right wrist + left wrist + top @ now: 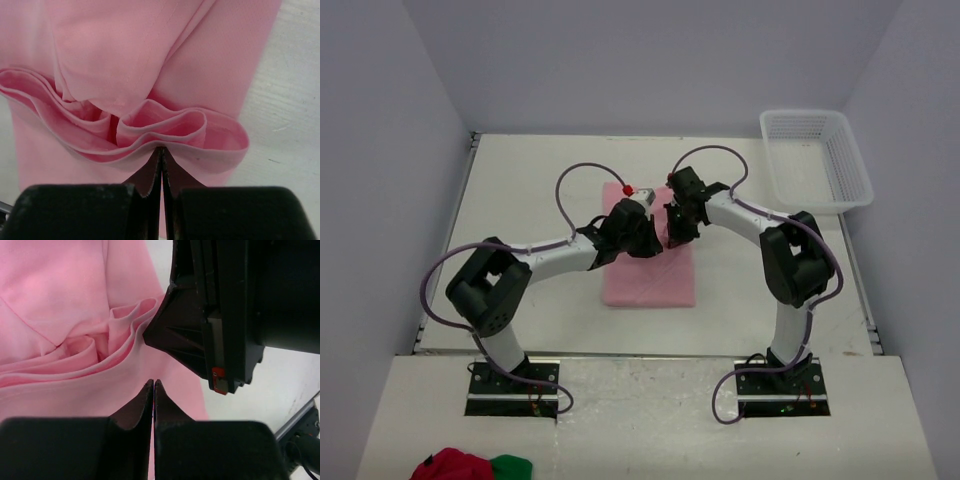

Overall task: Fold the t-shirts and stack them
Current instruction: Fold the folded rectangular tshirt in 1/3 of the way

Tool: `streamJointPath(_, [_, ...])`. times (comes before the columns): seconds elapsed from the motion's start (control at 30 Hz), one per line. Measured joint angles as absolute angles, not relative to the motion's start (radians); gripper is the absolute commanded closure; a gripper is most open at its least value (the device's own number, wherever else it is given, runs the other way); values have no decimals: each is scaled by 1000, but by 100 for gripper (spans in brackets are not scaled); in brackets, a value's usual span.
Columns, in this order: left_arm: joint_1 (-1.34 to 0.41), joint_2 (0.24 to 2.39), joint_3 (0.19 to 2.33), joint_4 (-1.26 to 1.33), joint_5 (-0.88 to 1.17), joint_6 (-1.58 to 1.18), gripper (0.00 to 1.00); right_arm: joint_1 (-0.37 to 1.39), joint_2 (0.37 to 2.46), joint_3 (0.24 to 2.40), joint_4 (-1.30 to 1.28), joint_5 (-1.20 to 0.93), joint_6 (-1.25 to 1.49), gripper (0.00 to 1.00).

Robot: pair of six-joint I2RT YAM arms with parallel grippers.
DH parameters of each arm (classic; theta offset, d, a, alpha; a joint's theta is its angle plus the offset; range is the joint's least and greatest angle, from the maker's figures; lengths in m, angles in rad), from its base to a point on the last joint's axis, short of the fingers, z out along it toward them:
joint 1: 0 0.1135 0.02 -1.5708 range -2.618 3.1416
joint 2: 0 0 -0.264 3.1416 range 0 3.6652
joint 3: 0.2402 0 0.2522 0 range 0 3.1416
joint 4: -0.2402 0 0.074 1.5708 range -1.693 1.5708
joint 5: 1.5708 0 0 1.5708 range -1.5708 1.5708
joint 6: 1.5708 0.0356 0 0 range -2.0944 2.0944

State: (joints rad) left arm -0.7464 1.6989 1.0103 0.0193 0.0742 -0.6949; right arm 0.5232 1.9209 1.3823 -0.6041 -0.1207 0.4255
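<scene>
One light pink t-shirt (650, 282) lies folded into a tall rectangle at the middle of the table. Both arms meet over its far half. My left gripper (650, 240) (153, 383) is shut, its tips above smooth pink cloth (60, 295) with nothing seen between them. My right gripper (673, 232) (161, 149) is shut on a bunched edge of the t-shirt (150, 60), where several layered folds curl up just beyond the tips. In the left wrist view the right gripper's black body (225, 315) sits close by, with the pleats running up to it.
A white mesh basket (817, 155) stands at the far right corner of the table. A red and green cloth bundle (470, 466) lies off the table at the near left. White walls close in the table on three sides.
</scene>
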Motion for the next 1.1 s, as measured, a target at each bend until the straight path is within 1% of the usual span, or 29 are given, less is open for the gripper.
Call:
streamJointPath(0.23, [-712,1802,1029,19,86,-683,100,508,1967,1399,-610,-126,424,100])
streamJointPath(0.67, [-511,1816,938,79,120,-648,100,468,2017,1411,-640,-127,429,100])
streamJointPath(0.9, [-505,1816,908,142,140,-641,100,461,2047,1453,-665,-140,429,100])
streamJointPath(1.1, [-504,1797,891,146,151,-627,100,457,2056,1478,-680,-130,422,100])
